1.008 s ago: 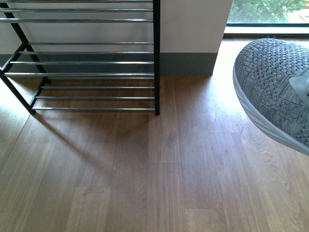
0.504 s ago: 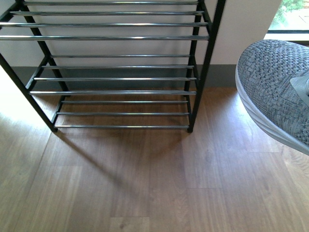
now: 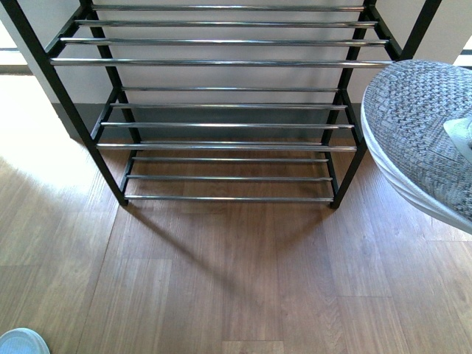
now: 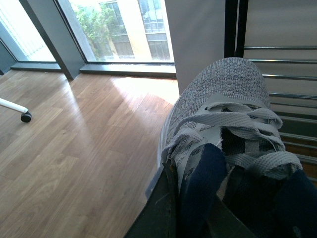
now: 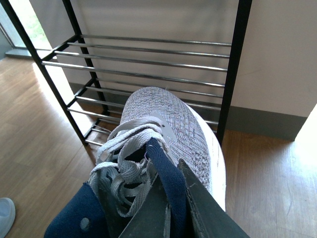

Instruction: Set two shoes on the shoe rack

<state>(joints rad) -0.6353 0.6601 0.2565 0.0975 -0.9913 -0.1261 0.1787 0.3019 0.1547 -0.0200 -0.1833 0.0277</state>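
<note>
Likely a home entrance: wood-plank floor (image 3: 236,287), a shoe rack (image 3: 221,146) against a white wall (image 5: 277,59), tall windows (image 4: 124,29).

open floor (image 3: 221,280) before shoe rack (image 3: 221,63), sneaker (image 3: 420,125) overlapping right post

Dark grey end effector fingers (image 5: 203,213), flat, tapered, perhaps plastic

Your floor (image 3: 243,280): brown wood planks, bright sun patch at far left. Shoe rack (image 3: 228,146) stands on it, black feet touching boards, close to wall. You've got three tiers of chrome bars in front view. Rack shadow slants across planks in front. Pale blue-white sandal (image 3: 21,341) lies on floor, near left corner, well apart from rack, mostly cut off. Left wrist view: small black caster (image 4: 26,117) resting on planks.
</note>
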